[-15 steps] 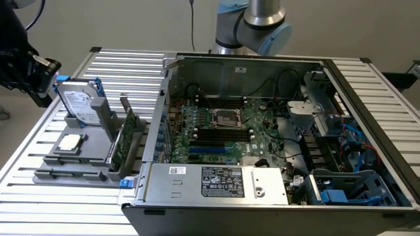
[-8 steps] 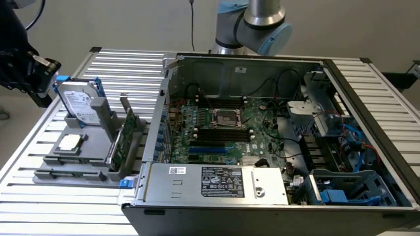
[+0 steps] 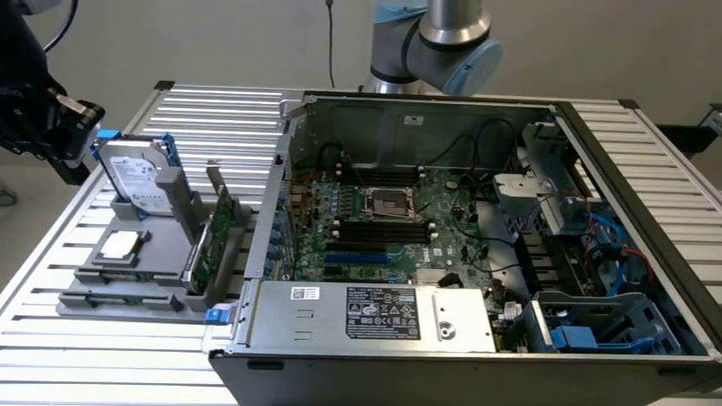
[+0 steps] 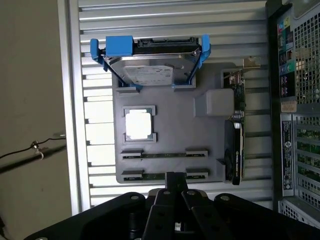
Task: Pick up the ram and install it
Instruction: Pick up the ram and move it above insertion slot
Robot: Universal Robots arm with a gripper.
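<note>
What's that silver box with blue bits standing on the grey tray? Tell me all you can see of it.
It is a hard drive: a flat, silver, metal-looking box with a white label on its broad face. Blue plastic rails are clipped along its two narrow sides. It stands on edge in a slot of the grey holder, which lies on the slatted table, at the exterior view's left of the open computer case.

Thin ram (image 4: 165,154) edgewise in tray (image 4: 172,131)
</note>
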